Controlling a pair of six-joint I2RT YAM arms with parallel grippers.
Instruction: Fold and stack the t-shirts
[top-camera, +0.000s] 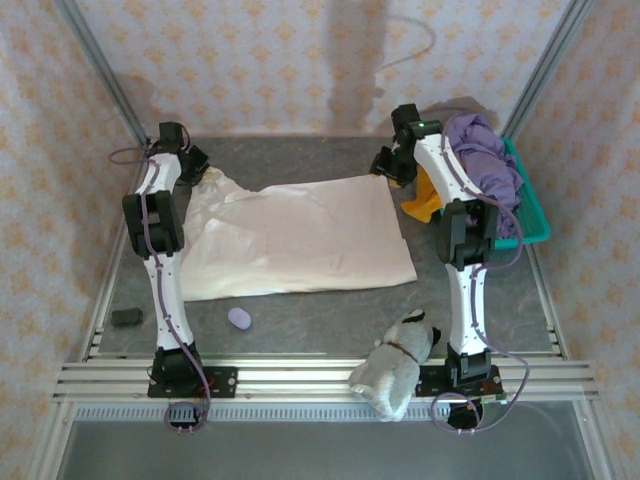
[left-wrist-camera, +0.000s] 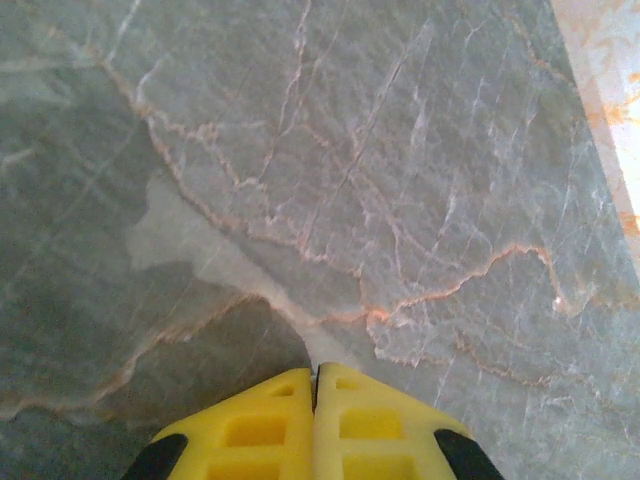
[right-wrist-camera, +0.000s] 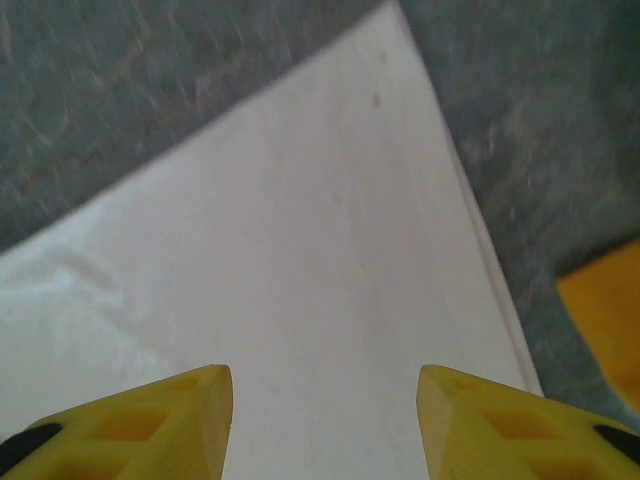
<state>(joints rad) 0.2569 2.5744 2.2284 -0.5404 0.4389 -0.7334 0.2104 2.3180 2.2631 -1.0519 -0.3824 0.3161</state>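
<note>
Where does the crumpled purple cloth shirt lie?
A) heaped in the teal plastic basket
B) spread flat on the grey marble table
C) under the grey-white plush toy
A: the purple cloth shirt is piled in the teal plastic basket on the right, while the cream-white cloth t-shirt is the one spread flat on the table.

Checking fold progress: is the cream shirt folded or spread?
Spread. The cream shirt lies as one wide flat sheet on the table. Only its far-left corner is rumpled, and no compact fold shows.
</note>
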